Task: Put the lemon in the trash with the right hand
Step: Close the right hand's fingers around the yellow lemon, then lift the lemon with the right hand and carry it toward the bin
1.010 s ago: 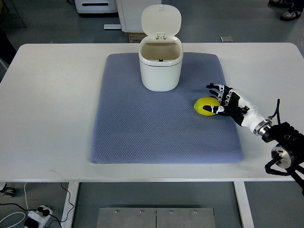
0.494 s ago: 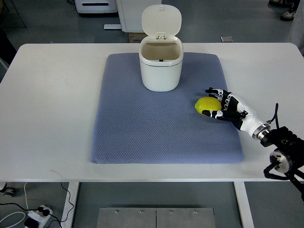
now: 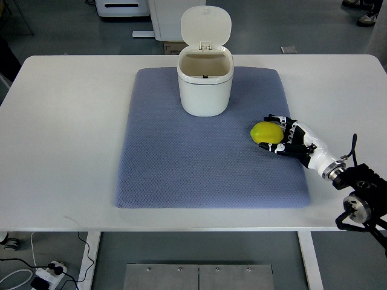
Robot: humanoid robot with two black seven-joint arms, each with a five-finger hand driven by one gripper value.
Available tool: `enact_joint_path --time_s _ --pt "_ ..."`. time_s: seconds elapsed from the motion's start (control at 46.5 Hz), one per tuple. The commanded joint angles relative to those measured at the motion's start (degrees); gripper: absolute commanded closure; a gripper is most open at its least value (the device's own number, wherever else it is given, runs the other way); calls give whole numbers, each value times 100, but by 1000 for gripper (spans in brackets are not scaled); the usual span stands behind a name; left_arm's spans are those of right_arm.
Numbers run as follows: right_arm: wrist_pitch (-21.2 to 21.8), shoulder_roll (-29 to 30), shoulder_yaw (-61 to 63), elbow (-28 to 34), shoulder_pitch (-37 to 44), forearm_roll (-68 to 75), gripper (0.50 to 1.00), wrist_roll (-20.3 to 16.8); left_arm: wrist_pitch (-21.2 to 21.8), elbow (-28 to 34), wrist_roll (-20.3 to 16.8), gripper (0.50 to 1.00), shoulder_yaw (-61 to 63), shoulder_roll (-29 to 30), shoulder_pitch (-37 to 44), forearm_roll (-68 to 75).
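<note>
- Top view: the lemon (image 3: 265,132) lay on the blue mat (image 3: 181,163), toward its right side and a little in front of the trash bin (image 3: 205,84), well short of it.
- The right hand (image 3: 283,135) came in low from the right edge, its fingers (image 3: 273,118) curled round the far side of the lemon and the thumb (image 3: 272,147) round the near side. It was closing on the fruit, but the lemon looked as if it rested on the mat, so I judged the grip not yet firm.
- The low sideways reach suited a round fruit, which would roll if pushed from one side only.
- The bin stood at the back of the mat with its lid (image 3: 205,25) tipped up and back, leaving the mouth open for a drop from above.
- The mat covered the middle of the white surface (image 3: 66,121), probably to stop things sliding.
- The left hand was not in view.
</note>
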Motion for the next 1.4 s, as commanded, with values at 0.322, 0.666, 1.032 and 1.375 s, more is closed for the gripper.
enact_joint_path --time_s 0.322,0.666,1.032,1.375 --pt "-330 41 -9 -53 46 1 620 -188 0 0 0 500 0 0 0 0" --pt "-365 49 -9 -62 107 9 737 -311 0 0 0 500 0 0 0 0" --pt "-356 85 -88 -62 177 9 892 -443 0 0 0 500 0 0 0 0" --pt "-339 -170 -35 -53 608 352 1000 -724 0 0 0 500 0 0 0 0"
